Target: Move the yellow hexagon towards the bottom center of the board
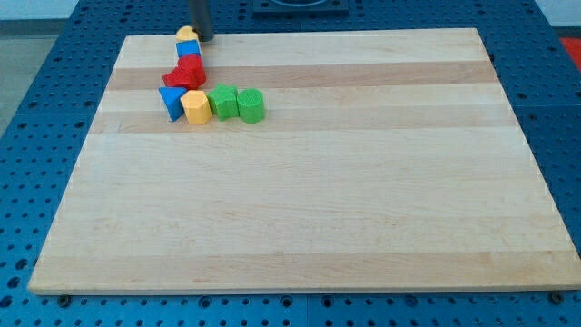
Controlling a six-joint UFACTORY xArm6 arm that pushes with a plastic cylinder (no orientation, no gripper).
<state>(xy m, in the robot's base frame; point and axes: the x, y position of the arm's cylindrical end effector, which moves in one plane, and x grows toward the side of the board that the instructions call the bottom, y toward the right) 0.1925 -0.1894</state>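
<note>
The yellow hexagon (pixel 196 106) lies near the view's top left of the wooden board (pixel 300 200), between a blue triangle (pixel 171 101) on its left and a green block (pixel 222 102) on its right. My tip (pixel 201 37) stands at the board's top edge, well above the hexagon and just right of a small yellow block (pixel 186 34). A blue block (pixel 188 49) and two red blocks (pixel 187 72) lie between my tip and the hexagon.
A second green block, a cylinder (pixel 251 105), sits right of the first. The blocks form one cluster at the top left. Blue perforated table (pixel 36 118) surrounds the board.
</note>
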